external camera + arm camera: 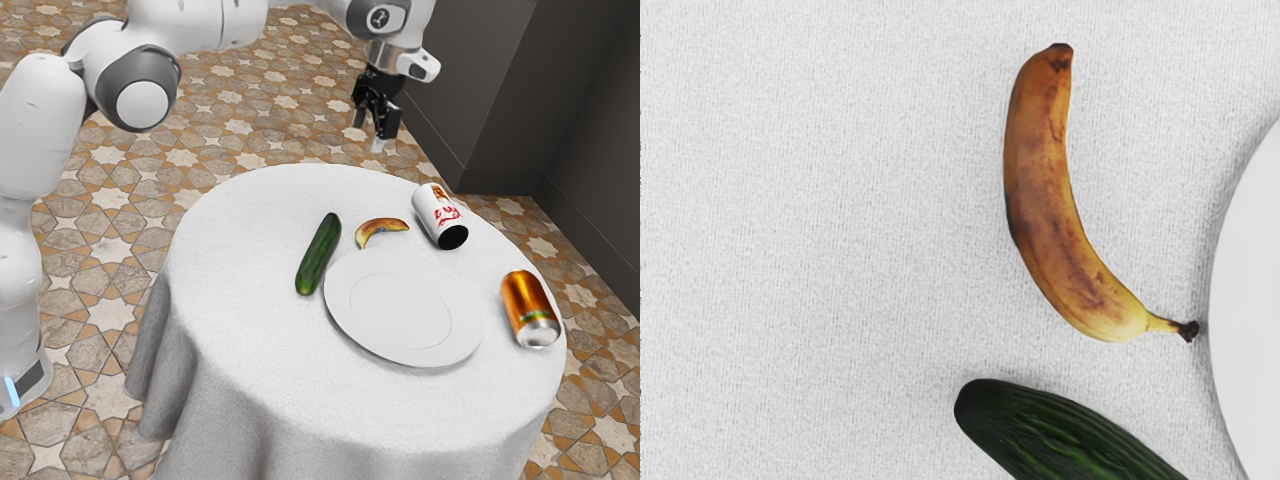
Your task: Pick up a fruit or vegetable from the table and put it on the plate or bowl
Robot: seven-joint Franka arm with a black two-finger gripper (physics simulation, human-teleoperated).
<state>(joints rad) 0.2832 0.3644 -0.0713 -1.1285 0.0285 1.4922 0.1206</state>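
On the white-clothed round table (pixel 250 380), the white plate (pixel 400 310) sits nearest, an orange can (pixel 529 308) lying beside it. Behind it lie the cucumber (pixel 318 253) and the banana (pixel 380 231), whose stem is just beside the plate's rim, and a white can (pixel 440 215). Farther back, the gripper (pixel 377 132) hangs above the table's far edge, fingers apart and holding nothing.

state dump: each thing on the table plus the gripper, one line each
gripper: open, holding nothing, above the table's far edge
plate: right way up, nothing on it
cucumber: lying on the table beside the plate
banana: lying on the table, stem end by the plate's rim
white can: on its side
orange can: on its side
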